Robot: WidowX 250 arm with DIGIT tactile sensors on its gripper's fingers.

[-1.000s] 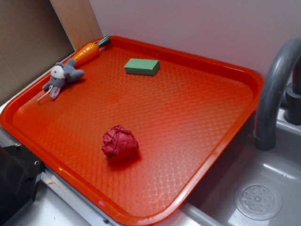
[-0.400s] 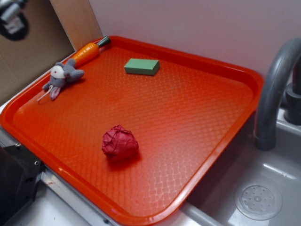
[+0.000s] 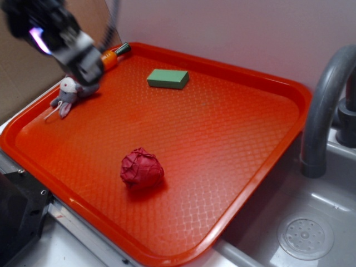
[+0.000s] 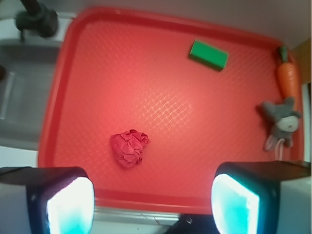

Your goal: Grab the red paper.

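Observation:
The red paper (image 3: pixel 142 168), a dark crimson crumpled ball, lies on the orange-red tray (image 3: pixel 239 133) near its front edge; in the wrist view it (image 4: pixel 129 147) sits left of centre. My gripper (image 3: pixel 75 53) is blurred at the upper left of the exterior view, high above the tray's back-left corner and far from the paper. In the wrist view my gripper (image 4: pixel 153 204) is open and empty, its two fingertips (image 4: pixel 68 204) wide apart, with the paper ahead of and between them.
A green block (image 3: pixel 167 78) lies at the tray's back. A grey plush mouse (image 3: pixel 72 92) and a toy carrot (image 3: pixel 108 58) sit at the back-left corner under my gripper. A grey faucet (image 3: pixel 325 111) and a sink with a drain (image 3: pixel 306 237) are to the right.
My gripper has come into the exterior view from the upper left and moved right and down, now over the mouse and carrot. The paper and other objects have not moved.

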